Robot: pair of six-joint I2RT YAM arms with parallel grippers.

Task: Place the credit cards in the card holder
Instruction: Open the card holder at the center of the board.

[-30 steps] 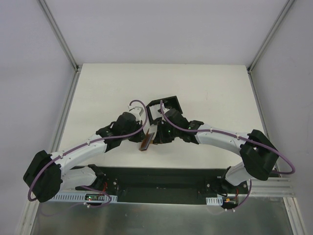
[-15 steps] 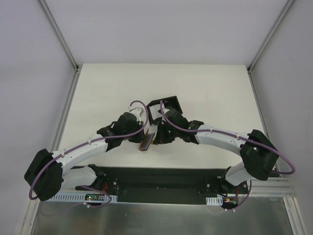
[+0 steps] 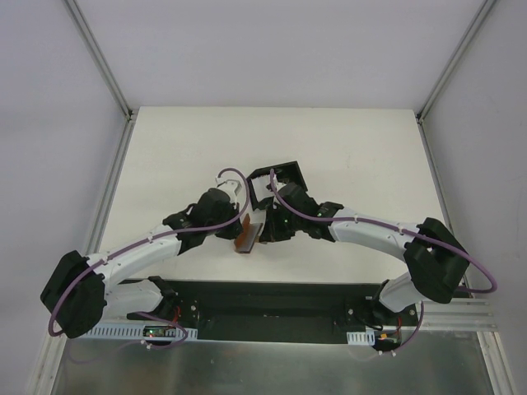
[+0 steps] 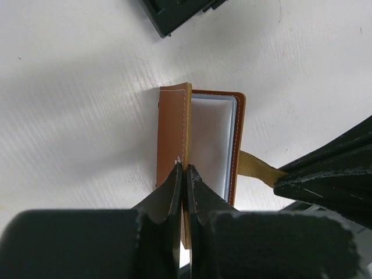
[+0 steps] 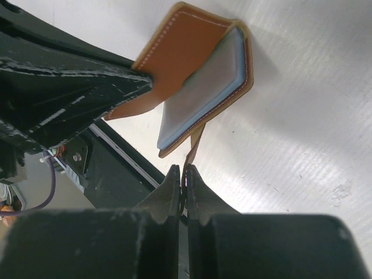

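A brown leather wallet [image 4: 173, 133] stands partly open on the white table [image 3: 181, 156], with pale credit cards [image 4: 212, 139] stacked inside it. My left gripper [image 4: 184, 170] is shut on the edge of the wallet's left flap. My right gripper [image 5: 184, 171] is shut on the wallet's thin tan strap [image 5: 195, 142]. In the right wrist view the cards [image 5: 203, 93] show as a grey-blue stack between the wallet's [image 5: 180, 52] flaps. The black card holder [image 3: 280, 177] sits just beyond the wallet [image 3: 246, 235], partly hidden by my right arm.
The black mounting plate [image 3: 272, 300] of the arm bases lies close in front of the wallet at the table's near edge. A corner of the card holder [image 4: 174, 11] shows at the top of the left wrist view. Grey walls with metal frame rails [image 3: 107, 74] enclose the table.
The wallet shows more of its orange flap from above than one second ago. Both arms have stayed almost in place.
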